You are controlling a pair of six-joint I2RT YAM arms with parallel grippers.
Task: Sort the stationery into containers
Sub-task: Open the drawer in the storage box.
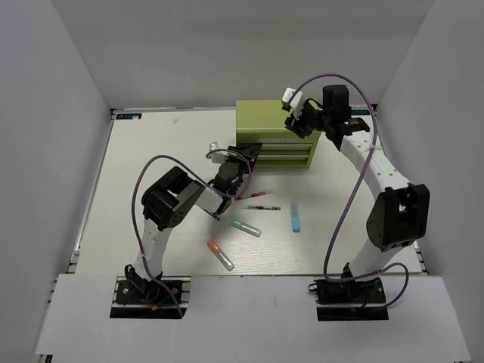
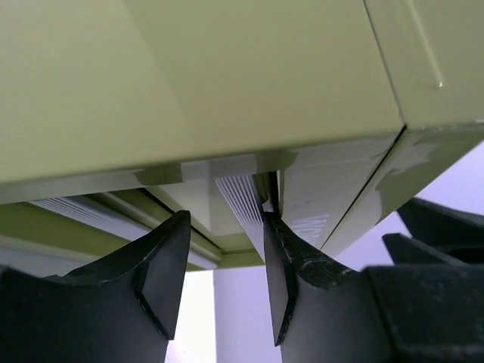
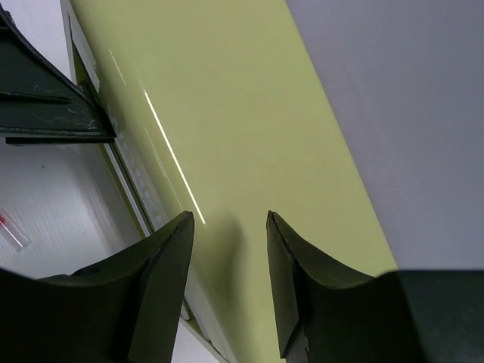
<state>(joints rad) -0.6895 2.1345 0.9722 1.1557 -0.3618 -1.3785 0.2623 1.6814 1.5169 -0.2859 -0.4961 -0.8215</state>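
The olive-green tool chest [image 1: 271, 128] stands at the back middle of the table. My left gripper [image 1: 249, 156] is open at the left end of its drawer fronts; in the left wrist view [image 2: 223, 249] the right finger [image 2: 281, 265] touches the top drawer's ribbed pale handle [image 2: 238, 198]. My right gripper [image 1: 297, 125] is open and empty just over the chest's top [image 3: 249, 113] near its right side. On the table in front lie a red pen [image 1: 253, 195], a thin green pen [image 1: 261, 207], a light-blue marker [image 1: 295, 217], a green-capped marker [image 1: 246, 227] and an orange-capped marker [image 1: 220, 254]. The white pen is hidden.
White walls enclose the table on three sides. The left arm's elbow [image 1: 170, 200] hangs over the table left of the pens. The red pen's end [image 3: 11, 231] and the left gripper's black body [image 3: 45, 91] show in the right wrist view.
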